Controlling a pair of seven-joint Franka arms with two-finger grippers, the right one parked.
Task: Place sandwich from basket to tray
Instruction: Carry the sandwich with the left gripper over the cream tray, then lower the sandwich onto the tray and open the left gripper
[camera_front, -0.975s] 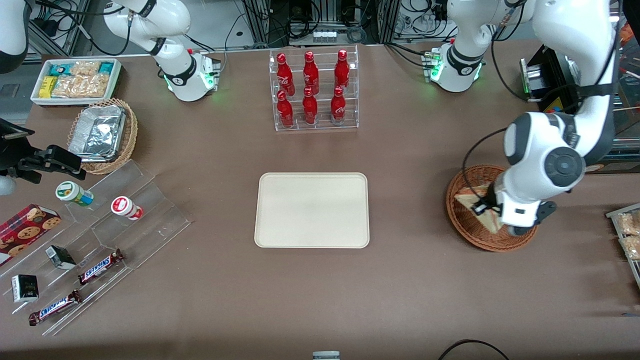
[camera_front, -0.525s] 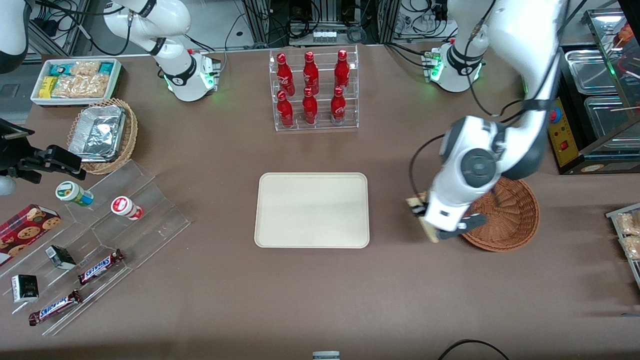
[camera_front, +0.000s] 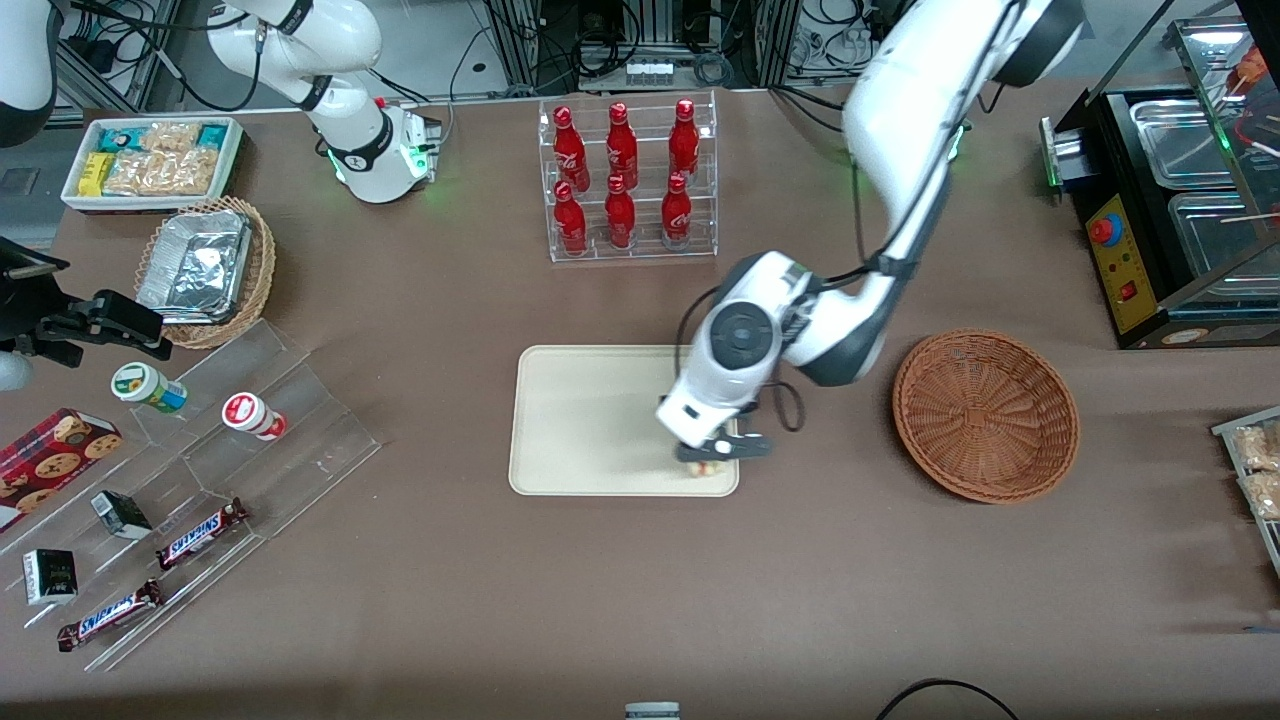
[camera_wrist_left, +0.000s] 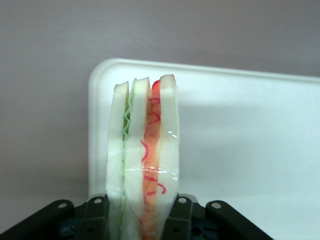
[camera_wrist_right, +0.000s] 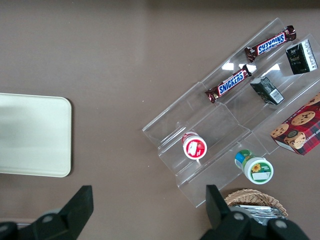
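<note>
Left wrist view | gripper (camera_wrist_left: 143, 220) clamps sandwich (camera_wrist_left: 144, 165) upright, edge-on | over tray (camera_wrist_left: 240, 130)

A glossy clear film wraps the soft-looking sandwich (camera_wrist_left: 145, 160), clamped upright in the matt black plastic gripper (camera_wrist_left: 142, 220) above the smooth, matt cream tray (camera_front: 590, 420); nearby, the rough woven wicker basket (camera_front: 985, 415) sits on a matt brown table (camera_front: 640, 600).

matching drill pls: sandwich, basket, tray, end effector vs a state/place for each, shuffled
1 sandwich
2 basket
3 tray
4 end effector

A empty, toward the working arm's end of the table
B held upright between the fingers
C above the tray's corner nearest the basket, closed on the sandwich
D flat, nothing resting on it yet

Pairs: 1-B, 2-A, 3-D, 4-C
</note>
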